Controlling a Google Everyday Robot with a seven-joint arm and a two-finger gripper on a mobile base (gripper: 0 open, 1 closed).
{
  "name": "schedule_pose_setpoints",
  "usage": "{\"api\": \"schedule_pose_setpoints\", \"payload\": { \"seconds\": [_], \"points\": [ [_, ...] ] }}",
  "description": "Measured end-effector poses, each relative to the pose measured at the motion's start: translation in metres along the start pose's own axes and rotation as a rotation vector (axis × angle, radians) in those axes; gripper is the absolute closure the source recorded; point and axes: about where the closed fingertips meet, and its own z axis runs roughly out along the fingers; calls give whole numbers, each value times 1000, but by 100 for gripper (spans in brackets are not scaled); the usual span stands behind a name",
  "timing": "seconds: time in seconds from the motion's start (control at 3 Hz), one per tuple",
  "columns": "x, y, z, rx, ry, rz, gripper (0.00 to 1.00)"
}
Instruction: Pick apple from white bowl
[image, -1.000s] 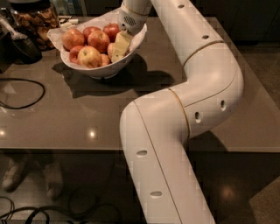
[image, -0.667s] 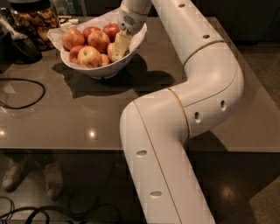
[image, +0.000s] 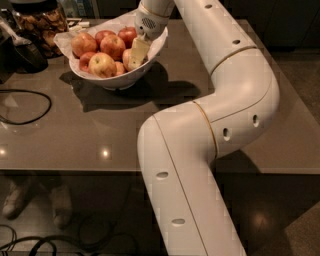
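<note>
1. Okay, the white bowl (image: 117, 82) sits on the worktop (image: 125, 130) near its far-left corner, lined with crinkled paper (image: 62, 40).
2. The end effector (image: 139, 50) is down inside the bowl's right side, and the white arm (image: 230, 100) reaches it from the near edge.
3. The apple (image: 125, 60) lies at the right of the bowl, touching the end effector and partly hidden by it.
4. End effector open or closed: cannot tell.
5. Other apples (image: 102, 65) fill the bowl's left.
6. A black cable (image: 46, 102) loops by the left edge.
</note>
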Motion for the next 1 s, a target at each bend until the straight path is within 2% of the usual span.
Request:
{"api": "schedule_pose_setpoints", "payload": {
  "seconds": [0.33, 0.67, 1.0],
  "points": [
    [0, 0, 0, 0, 0, 0, 100],
    [-11, -7, -5, 38, -35, -12, 100],
    [-27, 3, -45, 84, -99, -55, 100]
  ]
}}
